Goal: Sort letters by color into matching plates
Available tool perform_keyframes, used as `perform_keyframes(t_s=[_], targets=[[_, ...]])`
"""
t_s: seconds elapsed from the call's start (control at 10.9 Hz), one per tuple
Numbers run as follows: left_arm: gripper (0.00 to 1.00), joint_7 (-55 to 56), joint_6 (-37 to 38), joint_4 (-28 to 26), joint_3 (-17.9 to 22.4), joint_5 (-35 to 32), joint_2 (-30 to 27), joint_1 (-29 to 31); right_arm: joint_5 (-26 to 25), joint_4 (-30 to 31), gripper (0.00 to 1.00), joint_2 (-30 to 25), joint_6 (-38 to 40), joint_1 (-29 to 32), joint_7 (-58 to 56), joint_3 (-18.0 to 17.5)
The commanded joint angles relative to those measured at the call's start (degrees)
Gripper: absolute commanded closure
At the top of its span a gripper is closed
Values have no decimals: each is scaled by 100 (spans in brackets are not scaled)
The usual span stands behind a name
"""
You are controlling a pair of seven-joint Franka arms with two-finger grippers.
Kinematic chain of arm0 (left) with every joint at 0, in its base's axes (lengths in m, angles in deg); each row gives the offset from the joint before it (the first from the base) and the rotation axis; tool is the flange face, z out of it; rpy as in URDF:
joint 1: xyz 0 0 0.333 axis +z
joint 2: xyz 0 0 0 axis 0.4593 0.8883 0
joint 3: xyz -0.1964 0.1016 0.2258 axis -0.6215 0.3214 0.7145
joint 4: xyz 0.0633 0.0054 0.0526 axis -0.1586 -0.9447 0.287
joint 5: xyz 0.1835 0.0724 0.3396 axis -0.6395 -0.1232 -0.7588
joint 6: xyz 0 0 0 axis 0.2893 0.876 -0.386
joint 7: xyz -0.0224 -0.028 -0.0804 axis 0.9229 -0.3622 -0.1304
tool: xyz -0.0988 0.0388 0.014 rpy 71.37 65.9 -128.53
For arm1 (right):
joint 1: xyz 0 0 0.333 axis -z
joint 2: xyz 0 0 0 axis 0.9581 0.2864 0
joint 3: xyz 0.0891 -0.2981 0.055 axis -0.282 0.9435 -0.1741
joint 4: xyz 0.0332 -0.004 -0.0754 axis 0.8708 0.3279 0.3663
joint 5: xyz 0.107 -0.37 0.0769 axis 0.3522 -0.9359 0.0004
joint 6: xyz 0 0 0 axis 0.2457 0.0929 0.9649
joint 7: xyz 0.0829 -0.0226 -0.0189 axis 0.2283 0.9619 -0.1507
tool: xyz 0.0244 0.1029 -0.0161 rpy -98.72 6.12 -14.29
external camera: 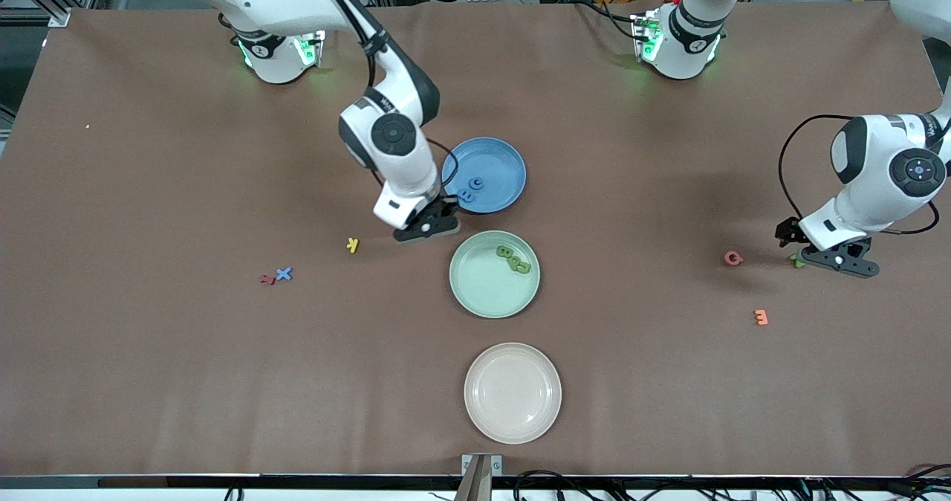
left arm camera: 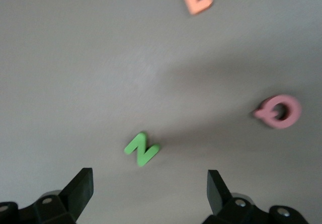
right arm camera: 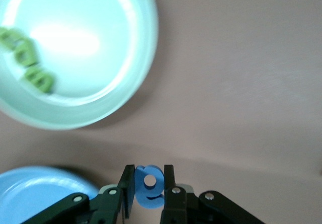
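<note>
- The right end effector (right arm camera: pixel 149 186) is clenched on a blue letter (right arm camera: pixel 149 185), up in the air over bare counter (external camera: pixel 186 382) between the blue plate (external camera: pixel 496 160) and the green plate (external camera: pixel 483 293).
- The blue plate, farther from the front camera than the green one, holds two blue letters (external camera: pixel 471 189), one near its middle and one nearer the rim.
- The green plate holds three green letters (external camera: pixel 513 259) in a row.
- The left end effector (left arm camera: pixel 150 186) hangs released, fingers wide apart, low over a green N (left arm camera: pixel 142 149) at the left arm's end of the counter.
- A pink letter (external camera: pixel 733 259) lies near the N; an orange E (external camera: pixel 760 317) lies nearer the front camera.
- Toward the right arm's end lie a yellow letter (external camera: pixel 353 245), a blue X (external camera: pixel 284 273) and, touching it, a red letter (external camera: pixel 267 279).
- A beige plate (external camera: pixel 513 419) sits nearest the front camera.
</note>
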Motion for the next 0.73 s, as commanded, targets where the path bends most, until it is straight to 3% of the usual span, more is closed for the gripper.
perform_keyframes(t_s=[0.0, 0.28, 0.37, 0.46, 0.55, 0.64], targets=[[0, -185, -411, -223, 480, 268, 5, -178, -225, -88, 87, 24, 220, -270, 124, -265], [8, -848, -491, -171, 937, 698, 127, -477, -243, -88, 82, 165, 299, -614, 132, -265], [9, -1131, -657, -135, 999, 812, 215, -477, -226, -114, 70, 174, 308, -623, 132, -274], [10, -1308, -702, -135, 1017, 839, 242, -477, -226, -132, 10, 174, 308, -623, 185, -274], [10, -1597, -711, -126, 1017, 840, 277, -477, -217, -132, 0, 165, 308, -623, 281, -283], [10, -2035, -711, -39, 1017, 848, 365, -477, -226, -141, 0, 156, 317, -614, 291, -283]])
